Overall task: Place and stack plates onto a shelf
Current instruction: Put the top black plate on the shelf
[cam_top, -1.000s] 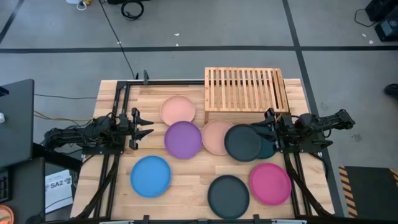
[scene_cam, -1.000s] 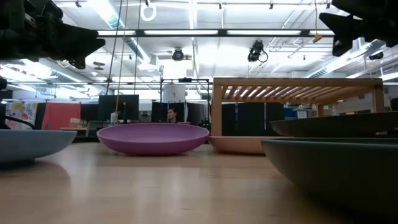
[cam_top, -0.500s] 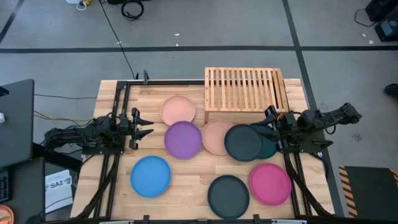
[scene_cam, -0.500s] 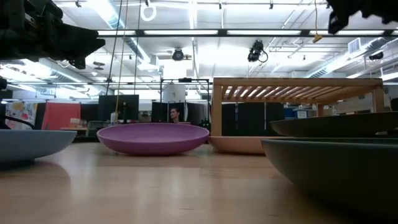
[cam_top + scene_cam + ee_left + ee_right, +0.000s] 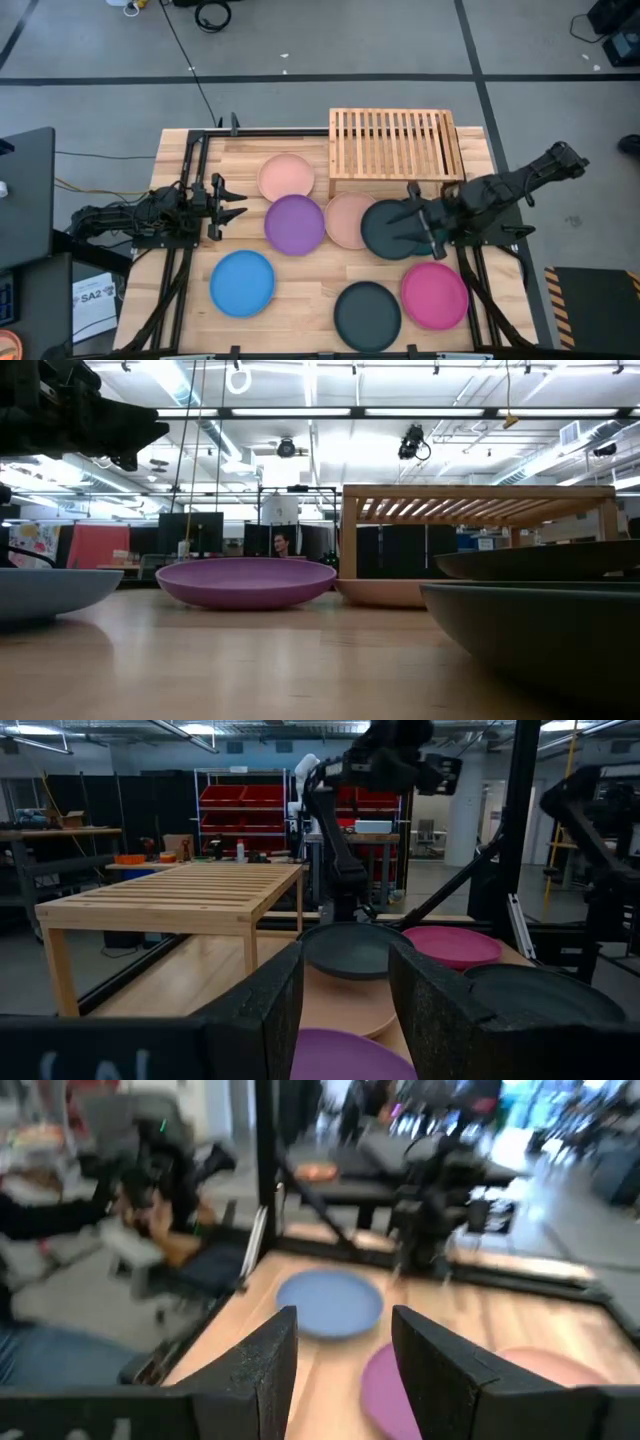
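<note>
Plates lie loose on the counter [image 5: 300,290], shelf [image 5: 395,143] bare. Right fingers [image 5: 418,222] hang spread and empty over the black plate [image 5: 392,230], seemingly only in passing; left fingers [image 5: 228,203] wait apart, purple plate [image 5: 295,224] just ahead.

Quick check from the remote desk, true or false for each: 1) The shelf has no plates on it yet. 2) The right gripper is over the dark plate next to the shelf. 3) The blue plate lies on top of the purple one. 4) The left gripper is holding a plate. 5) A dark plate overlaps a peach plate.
1) True: the shelf has a bare slatted top.
2) True: the right gripper is open above the dark plate.
3) False: the blue plate lies alone, apart from the purple plate.
4) False: the left gripper is open and empty, at the table's left.
5) True: it covers the edge of the peach plate.
</note>
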Available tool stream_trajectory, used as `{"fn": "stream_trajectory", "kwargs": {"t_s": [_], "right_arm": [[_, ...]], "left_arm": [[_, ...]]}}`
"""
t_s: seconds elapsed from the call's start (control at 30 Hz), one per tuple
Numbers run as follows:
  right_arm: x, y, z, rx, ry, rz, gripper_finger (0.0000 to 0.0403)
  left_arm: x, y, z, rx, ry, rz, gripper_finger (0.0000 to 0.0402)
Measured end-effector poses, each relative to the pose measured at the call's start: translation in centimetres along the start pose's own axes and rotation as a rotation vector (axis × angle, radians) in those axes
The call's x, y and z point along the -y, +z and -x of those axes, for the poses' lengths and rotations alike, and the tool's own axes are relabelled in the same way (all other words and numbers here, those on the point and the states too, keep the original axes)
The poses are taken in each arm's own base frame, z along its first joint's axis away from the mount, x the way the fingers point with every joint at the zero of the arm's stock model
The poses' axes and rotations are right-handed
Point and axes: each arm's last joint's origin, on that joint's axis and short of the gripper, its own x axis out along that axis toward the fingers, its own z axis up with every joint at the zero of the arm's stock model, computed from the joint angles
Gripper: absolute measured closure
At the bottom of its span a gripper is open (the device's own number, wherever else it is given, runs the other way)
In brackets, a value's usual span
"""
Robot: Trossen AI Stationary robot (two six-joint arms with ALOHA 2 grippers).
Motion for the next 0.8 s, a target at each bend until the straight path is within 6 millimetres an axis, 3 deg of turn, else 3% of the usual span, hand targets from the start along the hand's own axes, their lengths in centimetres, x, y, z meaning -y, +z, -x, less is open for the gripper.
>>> {"fn": "stream_trajectory", "kwargs": {"t_s": [0.13,0.3,0.53,0.8], "right_arm": [[-1.2,1.1,-1.8,-0.138,0.027,-0.001,0.0233],[-2.6,1.0,-3.7,-0.277,0.037,-0.05,0.0233],[-4.0,-0.8,-5.8,-0.432,-0.013,-0.122,0.0233],[-4.5,-4.0,-6.7,-0.706,-0.112,-0.207,0.0233]], "left_arm": [[0.0,0.0,0.0,0.0,0.0,0.0,0.0246],[0.0,0.0,0.0,0.0,0.001,0.0,0.0246],[0.0,0.0,0.0,0.0,0.0,0.0,0.0246],[0.0,0.0,0.0,0.0,0.0,0.0,0.0246]]}}
